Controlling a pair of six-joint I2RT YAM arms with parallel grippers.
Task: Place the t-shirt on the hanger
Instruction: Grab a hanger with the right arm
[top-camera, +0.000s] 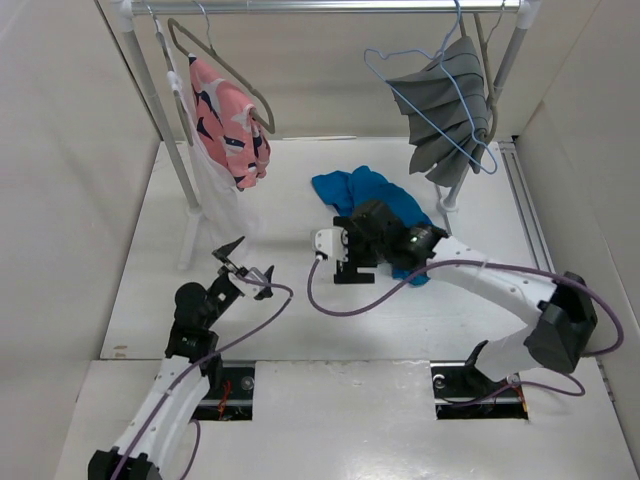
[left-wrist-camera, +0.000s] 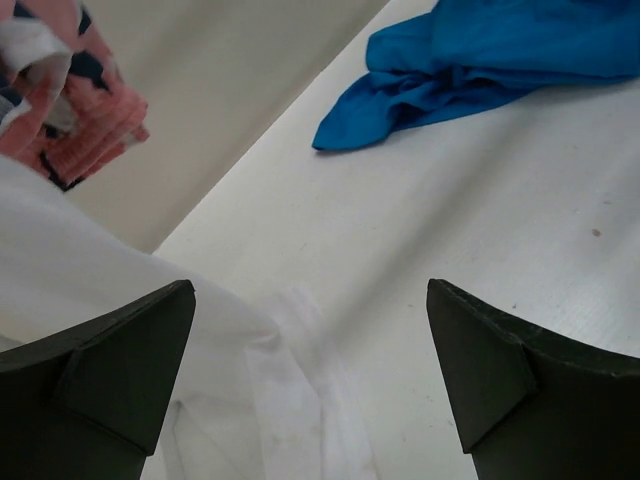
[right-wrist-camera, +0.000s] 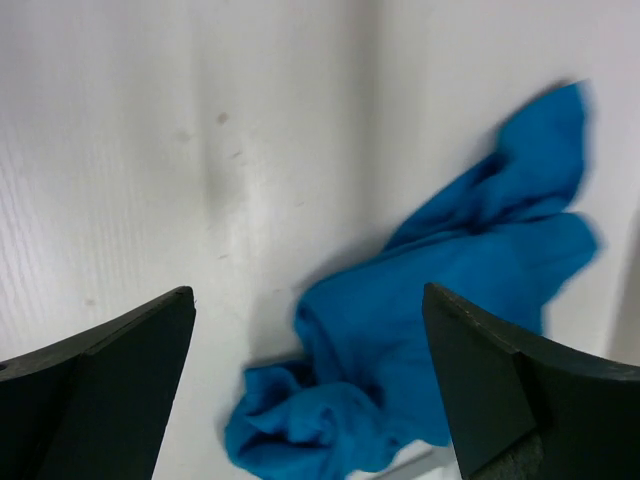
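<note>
White worktop (top-camera: 300, 330) walled on three sides, with a clothes rail (top-camera: 330, 6) spanning its far edge. The t-shirt (top-camera: 345, 188), bright blue, lies crumpled in a loose heap on the worktop at centre, towards the far side, below the gap between the hanging garments; neither neck opening nor sleeves can be made out. It also appears in the left wrist view (left-wrist-camera: 480, 70) and the right wrist view (right-wrist-camera: 440, 300). On the rail hang a grey pleated garment (top-camera: 445, 110) at far right, a pink patterned garment (top-camera: 228, 120) at far left, and a sheer white garment (top-camera: 215, 200) below the pink one. The hanger (top-camera: 400, 52), thin light-blue wire, hangs at far right, overlapping the grey garment; whether the two are tangled cannot be told. The right gripper (top-camera: 352, 262) hangs over the near left edge of the t-shirt, jaws wide apart and empty. The left gripper (top-camera: 250, 262) is raised at near left, close to the white garment, jaws likewise apart and empty. Likely hazards: a pinch into the heap may take several layers, leaving the neck closed; the free-hanging wire may swing, slip off the rail or drag the grey garment; the left arm may snag the white cloth.
</note>
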